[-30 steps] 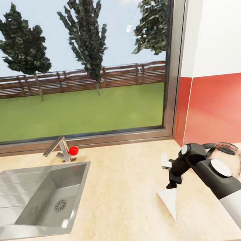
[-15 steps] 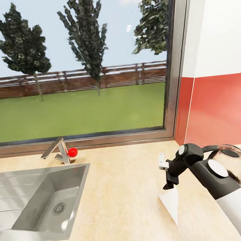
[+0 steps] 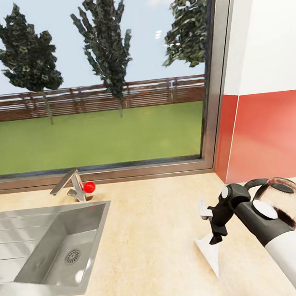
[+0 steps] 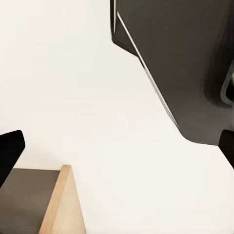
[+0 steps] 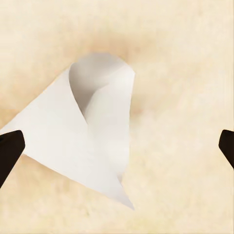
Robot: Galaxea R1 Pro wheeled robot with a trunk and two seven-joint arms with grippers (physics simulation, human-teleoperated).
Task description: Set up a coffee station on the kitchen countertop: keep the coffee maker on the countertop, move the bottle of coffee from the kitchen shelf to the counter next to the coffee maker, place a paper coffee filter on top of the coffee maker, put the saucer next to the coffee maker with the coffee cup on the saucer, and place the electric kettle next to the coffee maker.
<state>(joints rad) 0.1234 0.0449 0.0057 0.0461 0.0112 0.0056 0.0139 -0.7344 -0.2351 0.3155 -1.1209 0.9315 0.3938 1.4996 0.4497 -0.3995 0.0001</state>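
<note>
The paper coffee filter (image 3: 209,252), a white cone, lies flat on the beige countertop (image 3: 148,239) right of the middle. My right gripper (image 3: 216,234) hangs open just above the cone's wide end, pointing down. In the right wrist view the filter (image 5: 92,131) lies between the spread black fingertips (image 5: 9,151) of the right gripper (image 5: 117,146). Behind my right forearm stands the electric kettle (image 3: 284,199), clear glass with a black loop handle, partly hidden by the arm. My left gripper (image 4: 117,148) is open with nothing between its fingertips, facing a white surface.
A grey inset sink (image 3: 19,223) takes up the counter's left part, with a faucet (image 3: 69,183) and a red knob (image 3: 89,187) behind it. A large window runs along the back, and a red backsplash (image 3: 269,130) rises at the right.
My right gripper has come down closer to the filter. The view shifted slightly at first, bringing more of the kettle into the picture.
</note>
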